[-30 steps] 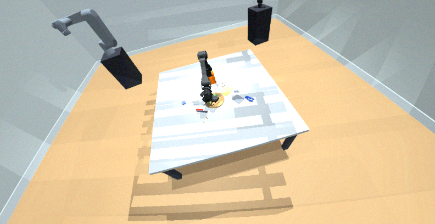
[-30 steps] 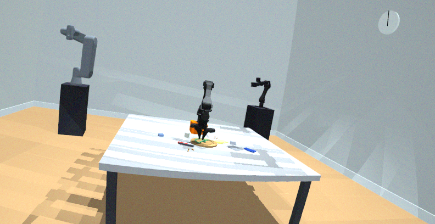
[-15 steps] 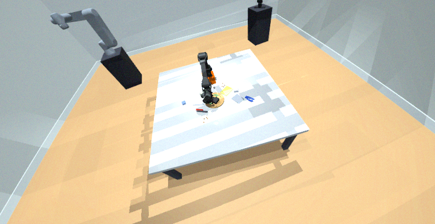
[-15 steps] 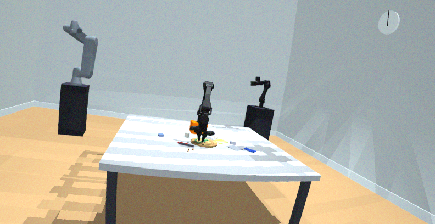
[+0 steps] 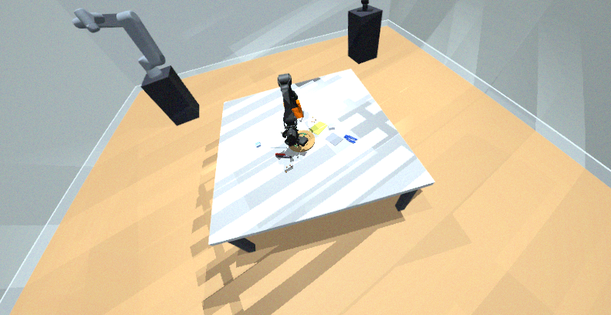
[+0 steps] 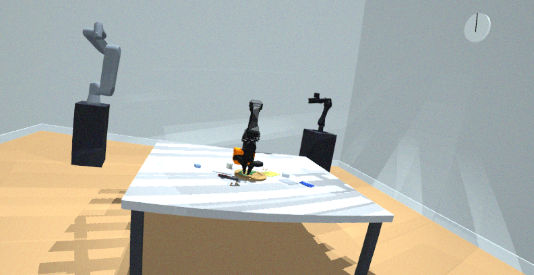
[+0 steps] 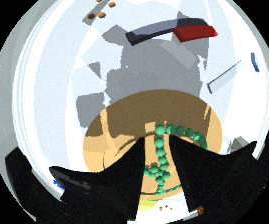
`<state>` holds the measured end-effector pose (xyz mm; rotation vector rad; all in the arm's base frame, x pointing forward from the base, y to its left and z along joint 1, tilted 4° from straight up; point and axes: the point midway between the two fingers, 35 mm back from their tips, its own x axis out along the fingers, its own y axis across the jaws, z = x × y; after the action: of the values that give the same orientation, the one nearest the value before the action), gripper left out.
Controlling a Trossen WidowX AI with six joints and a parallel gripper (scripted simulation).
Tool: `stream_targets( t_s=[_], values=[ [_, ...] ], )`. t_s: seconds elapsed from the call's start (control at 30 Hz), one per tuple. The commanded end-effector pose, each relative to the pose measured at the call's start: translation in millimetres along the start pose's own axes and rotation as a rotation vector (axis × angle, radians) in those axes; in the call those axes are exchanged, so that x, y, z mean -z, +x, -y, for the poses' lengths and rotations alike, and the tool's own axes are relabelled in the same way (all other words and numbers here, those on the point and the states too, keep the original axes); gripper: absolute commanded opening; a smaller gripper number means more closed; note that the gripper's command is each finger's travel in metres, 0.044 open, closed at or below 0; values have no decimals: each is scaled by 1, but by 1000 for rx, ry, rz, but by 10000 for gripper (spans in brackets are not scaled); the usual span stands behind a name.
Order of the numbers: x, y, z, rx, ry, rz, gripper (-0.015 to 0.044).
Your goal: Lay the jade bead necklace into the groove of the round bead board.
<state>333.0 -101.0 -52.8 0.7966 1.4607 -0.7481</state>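
Observation:
The round wooden bead board (image 5: pixel 309 143) (image 6: pixel 261 178) (image 7: pixel 96 145) lies on the table under the arm, with a thin ring groove. The jade bead necklace (image 5: pixel 303 133) (image 7: pixel 159 142) lies on its right part in the wrist view: one strand runs straight down between the fingers, another curves right from its top, and several beads bunch lower down. My gripper (image 6: pixel 247 173) (image 7: pixel 158 138) is low over the board, its fingers partly open. The strand lies in the gap, with board visible on both sides of it. The fingers hide parts of the necklace and groove.
A red and dark tool (image 5: pixel 281 155) (image 7: pixel 195 34) and small brown pieces (image 5: pixel 288 167) (image 7: pixel 101 15) lie near the board. A yellow sheet (image 5: pixel 317 127), a pale square (image 5: pixel 334 139), a blue item (image 5: pixel 350 138) (image 6: pixel 307 184) and an orange block (image 5: pixel 298 110) (image 6: pixel 238 155) are also around it.

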Motion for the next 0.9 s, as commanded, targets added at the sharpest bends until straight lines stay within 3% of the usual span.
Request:
stream_targets(
  t_s=[0.0,0.07,0.87],
  values=[
    [0,0,0,0,0,0,41],
    [0,0,0,0,0,0,0],
    [0,0,0,0,0,0,0]
  ],
)
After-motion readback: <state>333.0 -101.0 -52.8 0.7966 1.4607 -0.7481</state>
